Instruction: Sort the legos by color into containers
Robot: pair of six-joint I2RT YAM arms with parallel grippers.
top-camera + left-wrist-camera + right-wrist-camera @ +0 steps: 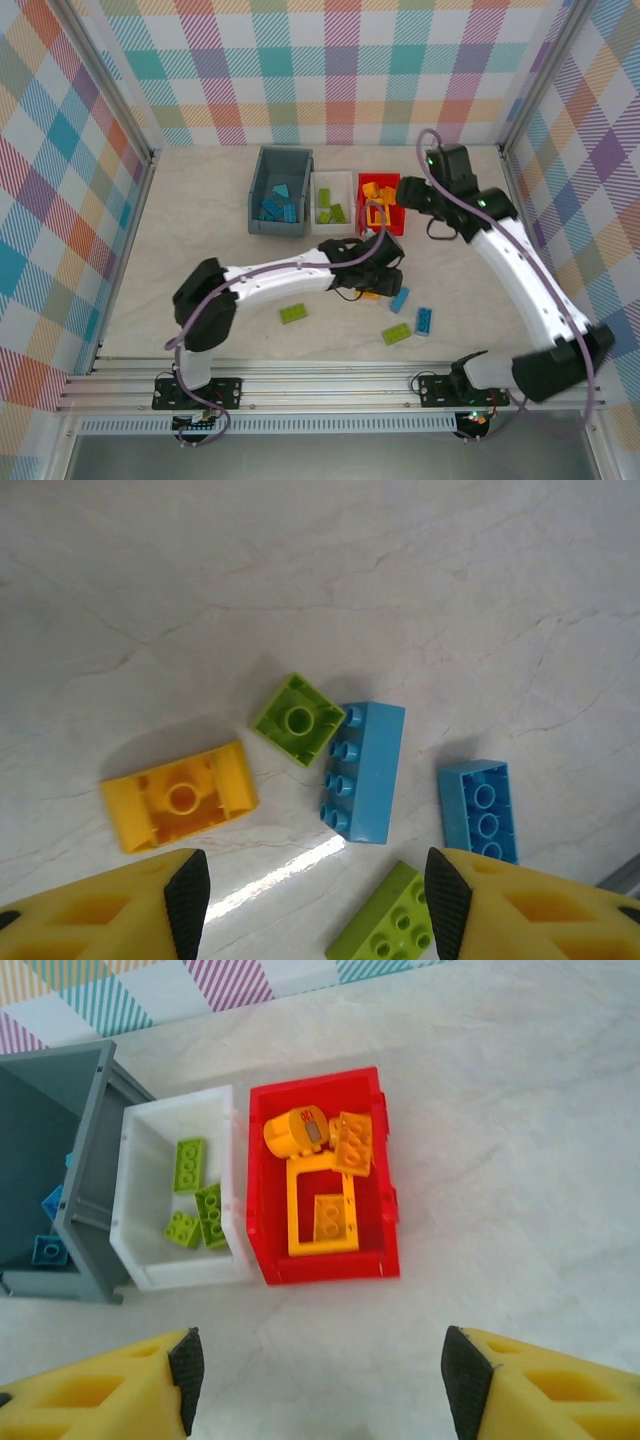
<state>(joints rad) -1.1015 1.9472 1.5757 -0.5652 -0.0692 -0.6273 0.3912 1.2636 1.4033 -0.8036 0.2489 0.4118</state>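
Two end effectors of mine stand open, holding nothing. Below my left end effector (316, 905), five loose legos lie on the table (300, 580): one orange brick (180, 805), two lime green bricks (298, 720) and two blue bricks (365, 772). Farther off, my right end effector (325, 1385) hangs before the red bin (265, 1190), where I make out four orange pieces (320, 1205). The white bin (140, 1200) beside it has three green bricks (210, 1210), then comes the grey-blue bin (90, 1200).

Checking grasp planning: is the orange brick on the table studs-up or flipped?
Flipped: the orange brick shows its hollow underside, no studs.
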